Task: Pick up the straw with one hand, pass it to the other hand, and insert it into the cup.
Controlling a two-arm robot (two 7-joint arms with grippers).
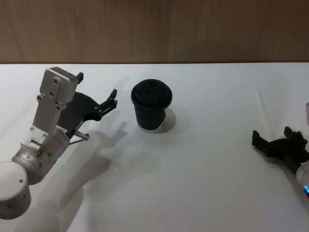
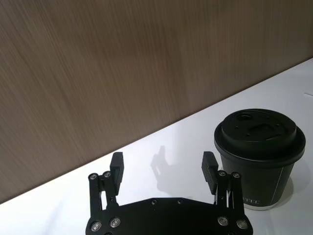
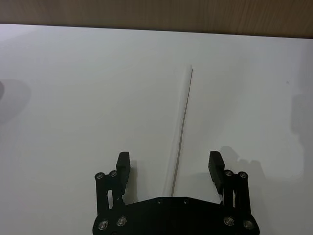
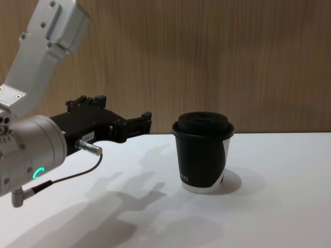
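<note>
Pickup step: right gripper, fingers apart, hovers over the straw, well right of the cup; next it should lower and clamp. Left gripper, also spread, hangs just left of the cup.

Plain lab setup, white table, wood-panel wall

Silver-grey arm, black jaws, green ring light.

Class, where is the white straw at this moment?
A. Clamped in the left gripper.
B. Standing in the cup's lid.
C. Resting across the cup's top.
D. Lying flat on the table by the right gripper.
D: the straw lies flat on the table, its near end between the spread fingers of the right gripper, which is not closed on it.
</note>
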